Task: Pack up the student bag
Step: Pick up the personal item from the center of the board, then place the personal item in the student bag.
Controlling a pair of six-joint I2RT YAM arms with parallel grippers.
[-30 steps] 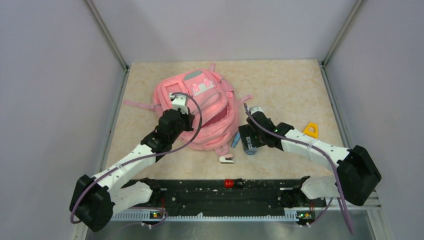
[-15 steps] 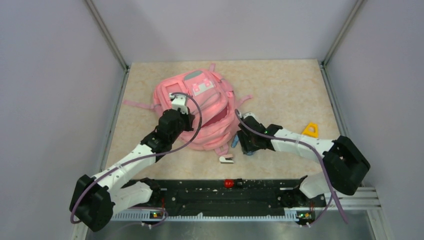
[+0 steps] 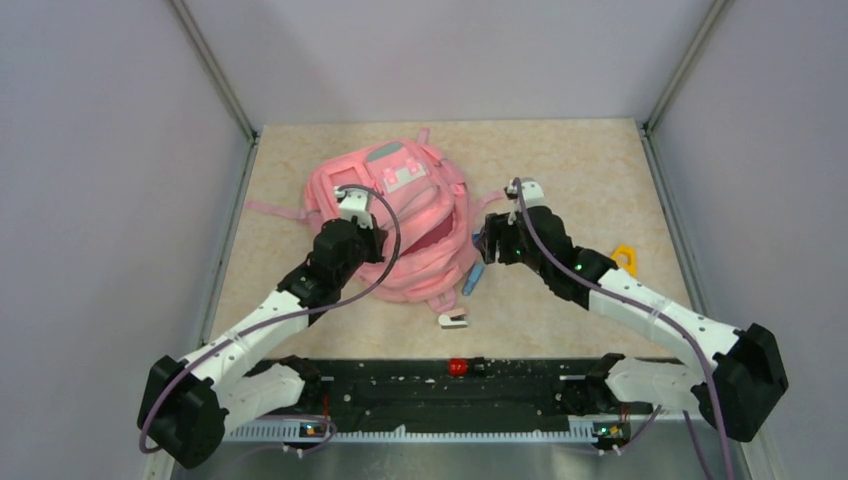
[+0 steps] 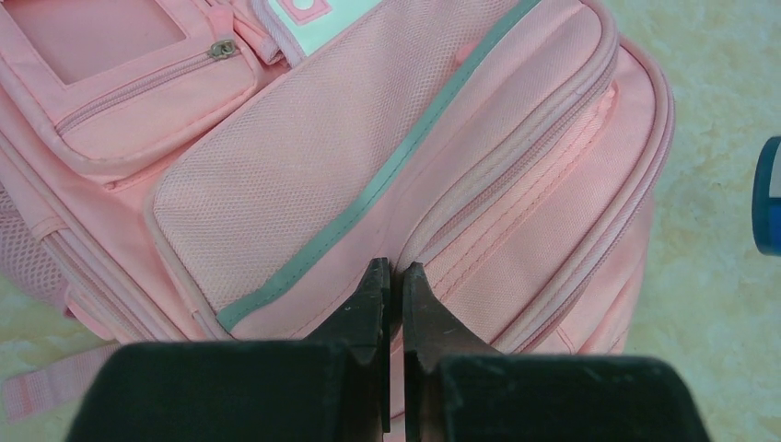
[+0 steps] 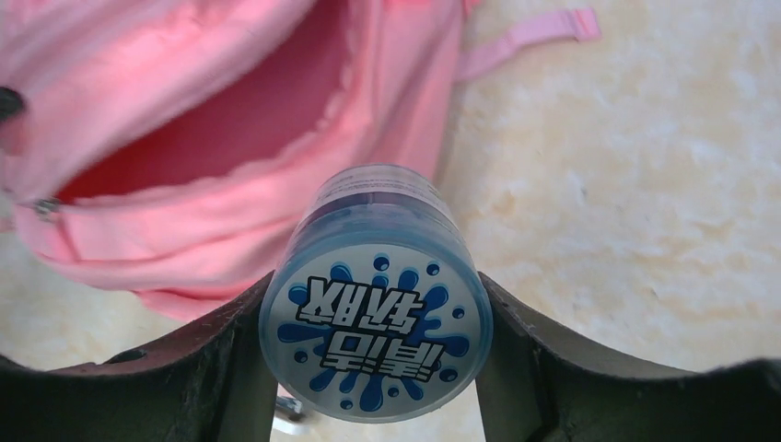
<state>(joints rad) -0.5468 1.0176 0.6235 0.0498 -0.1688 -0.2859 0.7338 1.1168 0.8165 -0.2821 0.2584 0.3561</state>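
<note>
Beside the bag's open mouth, mid-table, the right claw now grips a blue jar — a second ago that jar stood on the table nearer the arms, jaws wide around it. It has been clamped and lifted toward the opening, so dropping it in looks next. Meanwhile the left claw stays pinched shut against the bag's front — whether cloth is caught, I cannot tell.
</note>
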